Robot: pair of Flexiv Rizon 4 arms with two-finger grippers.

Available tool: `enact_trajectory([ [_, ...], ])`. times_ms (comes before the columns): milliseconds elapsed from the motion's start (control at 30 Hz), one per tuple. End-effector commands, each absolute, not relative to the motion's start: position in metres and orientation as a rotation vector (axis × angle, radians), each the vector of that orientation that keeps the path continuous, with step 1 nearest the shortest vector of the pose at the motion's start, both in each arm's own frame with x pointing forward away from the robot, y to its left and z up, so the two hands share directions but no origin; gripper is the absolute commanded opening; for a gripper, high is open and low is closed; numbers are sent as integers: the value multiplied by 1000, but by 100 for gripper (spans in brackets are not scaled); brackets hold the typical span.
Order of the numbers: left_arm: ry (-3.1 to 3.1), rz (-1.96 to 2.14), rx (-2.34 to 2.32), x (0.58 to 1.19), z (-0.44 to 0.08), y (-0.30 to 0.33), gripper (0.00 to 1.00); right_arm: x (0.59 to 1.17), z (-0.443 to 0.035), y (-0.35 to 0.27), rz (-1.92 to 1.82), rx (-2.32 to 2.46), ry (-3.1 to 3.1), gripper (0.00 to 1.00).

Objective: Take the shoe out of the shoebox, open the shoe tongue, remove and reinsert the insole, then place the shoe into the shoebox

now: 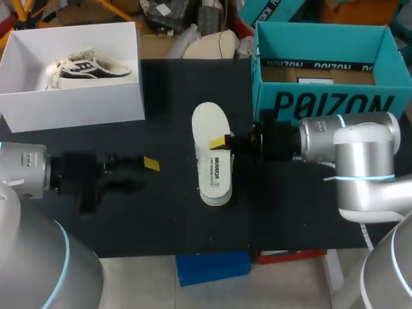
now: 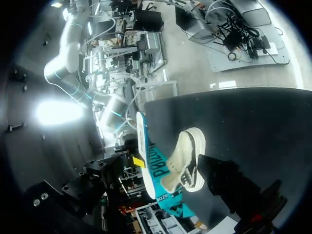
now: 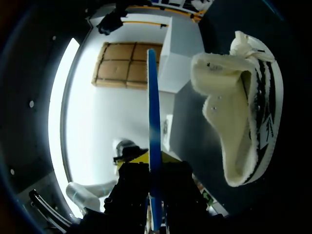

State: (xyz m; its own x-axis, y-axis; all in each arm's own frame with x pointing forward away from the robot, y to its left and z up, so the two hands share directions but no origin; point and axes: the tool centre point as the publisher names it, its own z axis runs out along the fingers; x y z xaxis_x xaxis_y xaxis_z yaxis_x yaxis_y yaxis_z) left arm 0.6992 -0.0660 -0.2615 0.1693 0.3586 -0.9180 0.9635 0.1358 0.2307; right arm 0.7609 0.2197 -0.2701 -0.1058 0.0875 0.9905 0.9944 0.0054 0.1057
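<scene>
- Right end effector (image 1: 223, 141) pinches the thin, floppy insole (image 1: 209, 125) by its edge, flat above the shoe (image 3: 243, 122) on the counter (image 1: 161, 212).
- Left end effector (image 1: 143, 174) stands open and empty, well apart.
- The shoe looks light and soft; its heel collar likely offers the firmest hold.

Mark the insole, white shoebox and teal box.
insole (image 1: 207, 149), head view, white upper face.
white shoebox (image 1: 77, 106), head view, front wall.
teal box (image 1: 335, 89), head view, front wall.
</scene>
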Motion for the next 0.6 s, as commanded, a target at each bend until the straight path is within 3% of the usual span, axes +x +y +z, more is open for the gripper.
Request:
enact_trajectory([
  [33,1331,-748,1357,697,-270,-72,100,760,-270,221,-1244,-1225,-1353,0],
  [600,1285,-766,1341,695,-270,-75,100,760,-270,221,-1244,-1225,-1353,0],
])
